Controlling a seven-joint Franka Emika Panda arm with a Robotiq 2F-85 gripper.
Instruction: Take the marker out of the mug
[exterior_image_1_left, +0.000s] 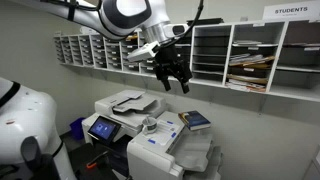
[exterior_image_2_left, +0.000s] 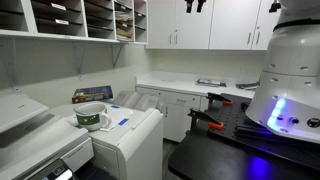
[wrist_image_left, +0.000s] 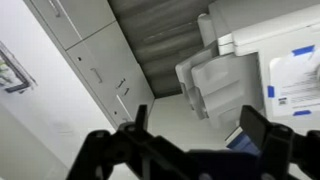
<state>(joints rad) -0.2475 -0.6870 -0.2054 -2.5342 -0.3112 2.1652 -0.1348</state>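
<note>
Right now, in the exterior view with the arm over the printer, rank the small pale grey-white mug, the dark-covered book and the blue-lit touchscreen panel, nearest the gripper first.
1. The small pale mug, on the printer top below the open gripper, and the dark-covered book, below on the other side: too close to call.
2. The blue-lit touchscreen, at the printer's picture-left front, clearly farthest.

We see a pale wall lined with rows of dark mail slots (exterior_image_1_left: 230, 55) under a sign (exterior_image_1_left: 291, 10) reading STUDENTS (several slots hold papers). A white office printer (exterior_image_1_left: 130, 115) stands below them. In an exterior view, white wall cabinets (exterior_image_2_left: 210, 22) hang above a white counter (exterior_image_2_left: 190, 85). The wrist view shows a grey floor (wrist_image_left: 160, 45).
</note>
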